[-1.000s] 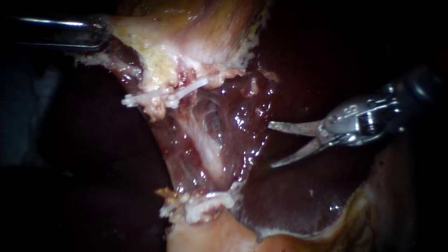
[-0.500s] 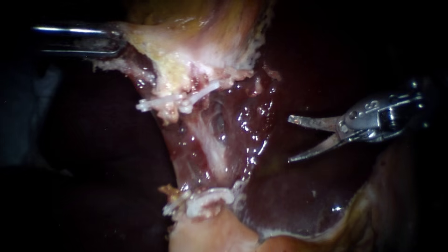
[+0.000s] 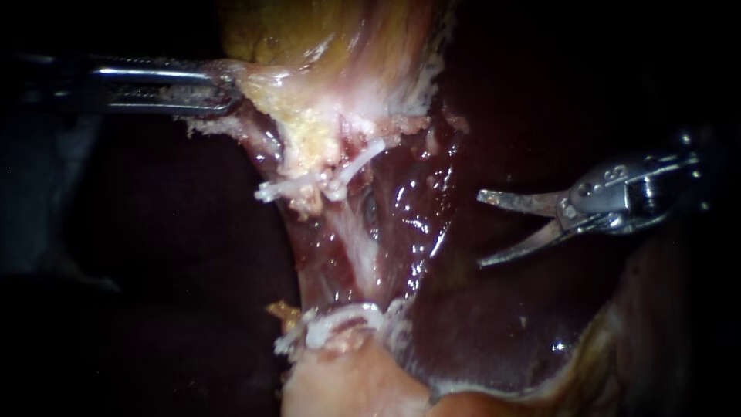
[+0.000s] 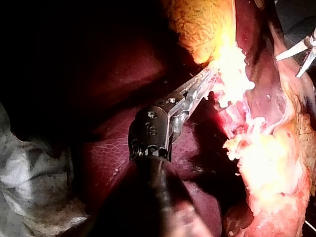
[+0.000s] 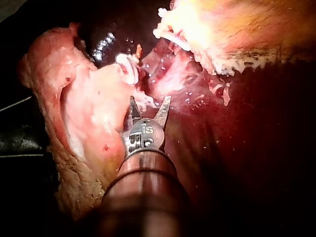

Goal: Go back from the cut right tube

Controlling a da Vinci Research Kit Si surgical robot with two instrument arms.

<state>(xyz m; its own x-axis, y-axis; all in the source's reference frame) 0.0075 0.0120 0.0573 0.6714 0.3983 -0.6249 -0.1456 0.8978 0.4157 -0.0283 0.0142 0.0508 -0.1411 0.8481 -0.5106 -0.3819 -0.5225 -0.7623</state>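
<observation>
Our left instrument (image 3: 228,89), jaws clamped on pale tissue (image 3: 309,116), has dragged upper clips (image 3: 320,179) rightward; our right instrument (image 3: 480,230), jaws wide, empty, waits well right of cut tube stump (image 3: 351,166) at clips. We judge stump soft, slick, tearable: grip pale tissue, never clips.

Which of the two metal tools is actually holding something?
The left instrument, entering from the left: its jaws are shut on the pale tissue. The right instrument has its jaws open, touching nothing.
</observation>
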